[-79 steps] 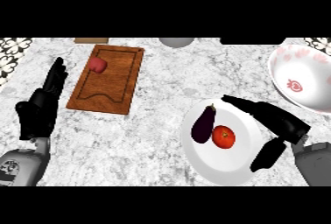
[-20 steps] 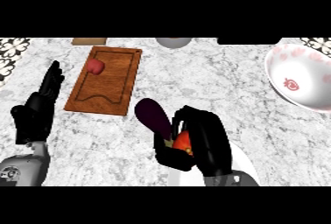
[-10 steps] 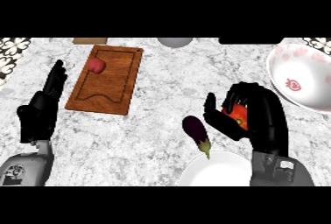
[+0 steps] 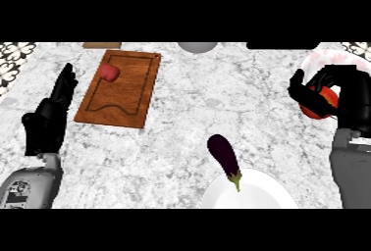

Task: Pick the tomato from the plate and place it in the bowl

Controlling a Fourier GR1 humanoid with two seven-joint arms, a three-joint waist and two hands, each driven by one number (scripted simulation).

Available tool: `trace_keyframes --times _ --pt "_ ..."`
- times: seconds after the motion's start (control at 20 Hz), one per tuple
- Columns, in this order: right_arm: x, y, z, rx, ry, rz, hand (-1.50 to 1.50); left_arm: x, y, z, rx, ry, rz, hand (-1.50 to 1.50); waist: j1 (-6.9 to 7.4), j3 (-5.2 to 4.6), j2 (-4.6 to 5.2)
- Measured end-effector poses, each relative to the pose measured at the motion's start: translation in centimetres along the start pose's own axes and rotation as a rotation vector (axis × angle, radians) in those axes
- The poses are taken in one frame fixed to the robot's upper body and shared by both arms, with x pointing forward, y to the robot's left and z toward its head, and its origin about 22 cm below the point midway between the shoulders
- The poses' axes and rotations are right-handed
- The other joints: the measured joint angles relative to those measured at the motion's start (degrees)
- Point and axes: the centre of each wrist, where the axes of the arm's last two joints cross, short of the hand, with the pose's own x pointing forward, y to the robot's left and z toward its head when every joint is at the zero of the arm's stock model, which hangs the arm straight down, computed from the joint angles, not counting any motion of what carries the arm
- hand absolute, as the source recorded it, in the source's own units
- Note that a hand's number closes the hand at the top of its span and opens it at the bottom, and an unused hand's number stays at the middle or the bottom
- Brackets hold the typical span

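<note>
one tomato [image 4: 323, 100], one eggplant [image 4: 224, 153], one plate [image 4: 250, 193], one bowl [image 4: 330, 62], one cutting board [image 4: 121, 88]

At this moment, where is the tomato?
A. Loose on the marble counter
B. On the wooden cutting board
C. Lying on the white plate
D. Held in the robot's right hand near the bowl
D. The right hand is curled round the tomato at the view's right edge, in front of the bowl; the plate carries only the eggplant.

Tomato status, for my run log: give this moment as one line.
phase: carry | right hand: shut on tomato, at bowl | left hand: open, resting | eggplant: partly off plate
</note>
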Motion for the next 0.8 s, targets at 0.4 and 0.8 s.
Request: trace_keyframes --times 0.4,0.8 --pt "-7.0 -3.0 -6.1 -0.137 0.002 0.128 1.5 0.1 -0.2 0.5 -0.017 -0.001 0.01 0.0 0.84 0.02 0.23" --pt "-13.2 -4.9 -9.1 -0.215 0.035 0.345 1.5 0.5 -0.7 -0.1 -0.03 -0.016 0.014 0.0 1.82 0.09 0.69"
